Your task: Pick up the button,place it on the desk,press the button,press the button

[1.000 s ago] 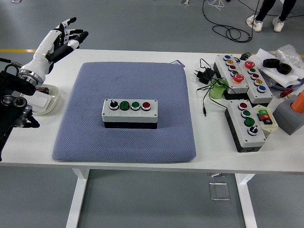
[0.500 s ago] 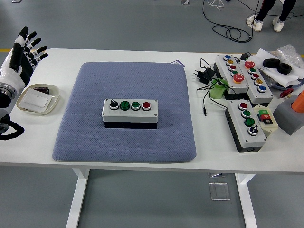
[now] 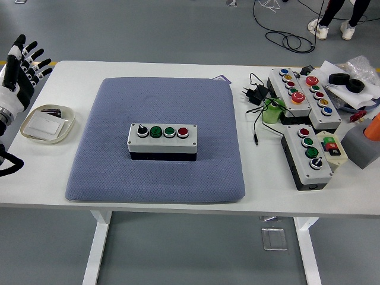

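A grey box with a black base and a row of four knobs on top (image 3: 162,142) sat in the middle of a big blue-grey soft mat (image 3: 155,140) on the white table (image 3: 178,203). From left to right the knobs were a black switch, two green buttons and a red button. Nothing touched the box.

The robot's left hand (image 3: 19,64), white and black, was held up at the left edge of the table, well apart from the box. Its fingers (image 3: 27,52) were spread out and held nothing. Just beside it lay a small cream dish (image 3: 47,123) with a white card in it.

On the right side of the table were more grey button boxes (image 3: 306,154), a black plug with a wire (image 3: 254,95) and a little green cup (image 3: 272,113).

At the far top right, a person's legs and white shoes (image 3: 333,22) stood on the floor.
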`<state>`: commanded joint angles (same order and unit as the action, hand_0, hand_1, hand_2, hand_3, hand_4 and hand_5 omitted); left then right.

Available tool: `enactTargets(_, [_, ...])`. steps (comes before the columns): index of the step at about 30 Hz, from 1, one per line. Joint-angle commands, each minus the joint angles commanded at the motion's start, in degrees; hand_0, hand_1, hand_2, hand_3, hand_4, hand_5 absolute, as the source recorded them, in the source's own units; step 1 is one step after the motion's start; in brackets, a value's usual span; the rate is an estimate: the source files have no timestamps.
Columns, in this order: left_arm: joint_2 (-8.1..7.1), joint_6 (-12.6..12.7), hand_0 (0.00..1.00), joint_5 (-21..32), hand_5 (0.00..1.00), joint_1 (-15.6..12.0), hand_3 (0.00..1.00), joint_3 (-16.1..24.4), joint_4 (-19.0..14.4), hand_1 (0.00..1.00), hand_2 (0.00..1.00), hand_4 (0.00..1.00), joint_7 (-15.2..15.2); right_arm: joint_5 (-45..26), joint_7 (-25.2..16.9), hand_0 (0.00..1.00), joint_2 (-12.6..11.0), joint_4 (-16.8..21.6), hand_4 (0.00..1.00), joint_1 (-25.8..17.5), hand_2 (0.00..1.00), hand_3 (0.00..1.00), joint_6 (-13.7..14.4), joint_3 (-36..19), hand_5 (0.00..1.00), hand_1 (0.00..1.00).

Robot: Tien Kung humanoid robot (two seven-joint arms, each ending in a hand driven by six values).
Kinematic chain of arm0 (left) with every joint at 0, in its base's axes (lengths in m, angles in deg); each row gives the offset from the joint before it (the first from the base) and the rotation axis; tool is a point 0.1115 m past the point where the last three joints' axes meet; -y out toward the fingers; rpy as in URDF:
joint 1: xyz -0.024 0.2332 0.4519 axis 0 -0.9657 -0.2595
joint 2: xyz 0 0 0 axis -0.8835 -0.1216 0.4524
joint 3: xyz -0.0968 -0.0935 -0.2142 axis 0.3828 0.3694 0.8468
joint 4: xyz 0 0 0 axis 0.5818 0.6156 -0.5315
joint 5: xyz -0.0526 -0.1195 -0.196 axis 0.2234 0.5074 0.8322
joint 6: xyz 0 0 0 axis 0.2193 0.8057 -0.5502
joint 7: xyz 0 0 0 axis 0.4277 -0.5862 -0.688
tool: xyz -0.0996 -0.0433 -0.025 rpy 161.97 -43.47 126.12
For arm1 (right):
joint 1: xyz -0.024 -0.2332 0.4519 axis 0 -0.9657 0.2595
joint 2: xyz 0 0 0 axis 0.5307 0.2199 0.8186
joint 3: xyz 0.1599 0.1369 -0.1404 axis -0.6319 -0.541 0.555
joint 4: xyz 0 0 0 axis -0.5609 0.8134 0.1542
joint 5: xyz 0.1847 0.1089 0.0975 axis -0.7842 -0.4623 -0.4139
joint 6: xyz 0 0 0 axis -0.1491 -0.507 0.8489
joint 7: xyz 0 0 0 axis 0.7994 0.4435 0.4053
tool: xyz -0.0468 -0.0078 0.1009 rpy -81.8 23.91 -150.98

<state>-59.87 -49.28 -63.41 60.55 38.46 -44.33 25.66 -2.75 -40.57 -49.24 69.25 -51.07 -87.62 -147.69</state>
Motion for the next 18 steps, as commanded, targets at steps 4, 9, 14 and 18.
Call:
enactTargets(4, [0.03,-0.65,0.844,-0.08,0.998,-0.03,0.956,0.05,-0.04,0.880,0.960,0.731,-0.06,-0.22,-0.03,0.651,-0.03,0.00,0.381,0.03,0.671,0.582,0.05,0.09,0.240,0.638])
enactTargets(9, [0.17,-2.22,0.837,0.11,0.998,-0.07,0.959,0.15,0.07,0.878,0.963,0.730,0.17,-0.11,-0.05,0.650,-0.05,0.00,0.381,0.07,0.671,0.582,0.02,0.05,0.240,0.638])
enactTargets(14, [0.18,-2.34,0.838,0.12,0.998,-0.23,0.958,0.39,-0.19,0.879,0.963,0.728,0.02,-0.02,-0.02,0.650,-0.06,0.00,0.380,0.07,0.671,0.582,0.00,0.01,0.238,0.638])
enactTargets(18, [-0.04,-2.44,0.836,0.21,0.998,-0.33,0.958,0.43,-0.29,0.875,0.962,0.728,-0.04,-0.26,-0.02,0.650,-0.11,0.00,0.381,0.12,0.671,0.582,0.01,0.15,0.242,0.638])
